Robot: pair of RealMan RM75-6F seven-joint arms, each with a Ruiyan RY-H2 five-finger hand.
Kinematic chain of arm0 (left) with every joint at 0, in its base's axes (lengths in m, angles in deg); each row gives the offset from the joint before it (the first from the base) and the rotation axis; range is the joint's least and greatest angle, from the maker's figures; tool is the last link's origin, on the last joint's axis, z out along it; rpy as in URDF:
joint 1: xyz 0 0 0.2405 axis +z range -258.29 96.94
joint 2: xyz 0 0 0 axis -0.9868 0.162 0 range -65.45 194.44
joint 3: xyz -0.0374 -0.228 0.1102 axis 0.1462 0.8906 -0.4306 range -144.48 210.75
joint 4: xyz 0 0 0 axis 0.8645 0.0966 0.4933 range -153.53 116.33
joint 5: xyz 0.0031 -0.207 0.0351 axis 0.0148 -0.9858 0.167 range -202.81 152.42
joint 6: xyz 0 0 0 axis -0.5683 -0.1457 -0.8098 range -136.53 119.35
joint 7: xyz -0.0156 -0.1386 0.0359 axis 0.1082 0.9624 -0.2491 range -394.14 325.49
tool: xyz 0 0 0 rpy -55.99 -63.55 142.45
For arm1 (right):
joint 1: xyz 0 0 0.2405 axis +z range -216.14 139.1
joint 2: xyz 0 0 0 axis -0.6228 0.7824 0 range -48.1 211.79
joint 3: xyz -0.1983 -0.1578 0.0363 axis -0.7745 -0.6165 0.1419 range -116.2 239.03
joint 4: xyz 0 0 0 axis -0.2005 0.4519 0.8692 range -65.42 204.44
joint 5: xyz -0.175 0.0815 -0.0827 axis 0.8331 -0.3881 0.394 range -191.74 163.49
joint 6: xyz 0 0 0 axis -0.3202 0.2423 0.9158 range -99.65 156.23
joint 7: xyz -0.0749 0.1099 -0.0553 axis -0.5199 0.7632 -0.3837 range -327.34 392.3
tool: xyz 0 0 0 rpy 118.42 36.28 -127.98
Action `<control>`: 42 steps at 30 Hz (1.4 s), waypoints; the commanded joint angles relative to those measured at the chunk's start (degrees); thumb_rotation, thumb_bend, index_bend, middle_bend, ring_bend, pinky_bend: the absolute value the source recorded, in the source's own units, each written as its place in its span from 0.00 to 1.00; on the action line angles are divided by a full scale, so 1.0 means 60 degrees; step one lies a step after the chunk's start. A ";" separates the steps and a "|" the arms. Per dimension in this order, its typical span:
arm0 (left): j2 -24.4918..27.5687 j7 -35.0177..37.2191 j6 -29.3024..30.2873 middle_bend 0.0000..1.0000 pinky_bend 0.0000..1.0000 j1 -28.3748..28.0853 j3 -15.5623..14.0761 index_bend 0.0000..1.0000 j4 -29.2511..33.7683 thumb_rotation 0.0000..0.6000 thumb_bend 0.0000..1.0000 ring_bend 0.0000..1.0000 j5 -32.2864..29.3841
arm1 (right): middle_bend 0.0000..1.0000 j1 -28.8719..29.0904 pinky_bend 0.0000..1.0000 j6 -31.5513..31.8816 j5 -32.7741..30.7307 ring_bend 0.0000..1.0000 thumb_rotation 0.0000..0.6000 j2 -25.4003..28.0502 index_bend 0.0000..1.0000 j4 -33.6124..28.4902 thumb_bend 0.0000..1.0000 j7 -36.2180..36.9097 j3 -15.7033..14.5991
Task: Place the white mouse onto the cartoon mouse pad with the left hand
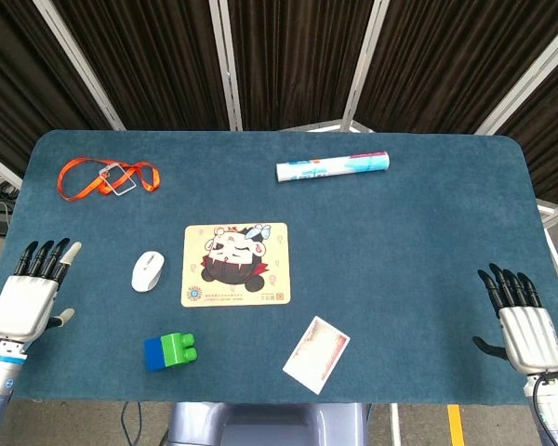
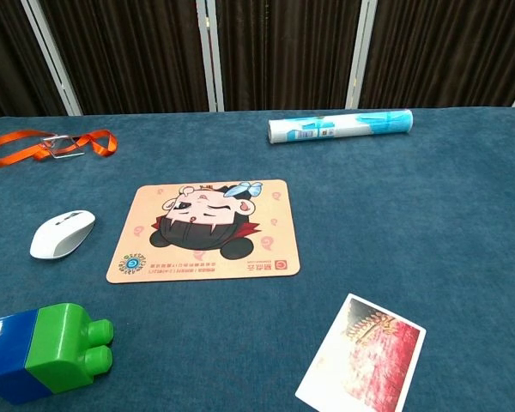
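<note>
From my station I see the left robot hand (image 1: 26, 295) resting at the desk's (image 1: 428, 232) left edge, fingers spread and holding nothing. The white mouse (image 1: 148, 270) lies on the desk to that hand's right and slightly ahead of it, apart from the fingers. Just beyond the mouse, further from the hand, is the cartoon mouse pad (image 1: 235, 264); the mouse sits beside the pad's left edge, not on it. Nearer me than the mouse, also to the right of the left robot hand, stands a blue and green block (image 1: 170, 350). An orange lanyard (image 1: 105, 177) lies well ahead of the hand, toward the far side. The right robot hand (image 1: 519, 316) rests at the right edge, fingers likewise spread and empty. A red and white card (image 1: 316, 354) lies well to its left, and a white and blue tube (image 1: 333, 166) lies far ahead of it. The chest view shows neither hand.
</note>
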 commanded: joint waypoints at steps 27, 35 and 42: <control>0.0458 0.1850 -0.2347 0.00 0.00 -0.2660 -0.0200 0.00 -0.2521 1.00 0.06 0.00 0.2729 | 0.00 -0.0010 0.00 0.0034 -0.0001 0.00 1.00 -0.0032 0.00 0.0019 0.09 -0.0048 0.0011; 0.0381 0.3068 -0.3057 0.00 0.00 -0.4353 -0.1041 0.01 -0.4741 1.00 0.05 0.00 0.4879 | 0.00 -0.0009 0.00 0.0041 -0.0009 0.00 1.00 -0.0046 0.00 0.0019 0.09 -0.0079 0.0021; -0.0072 0.3169 -0.3217 0.00 0.00 -0.5209 -0.1478 0.03 -0.5644 1.00 0.06 0.00 0.5773 | 0.00 -0.0024 0.00 0.0057 -0.0025 0.00 1.00 -0.0044 0.00 0.0004 0.09 -0.0074 0.0023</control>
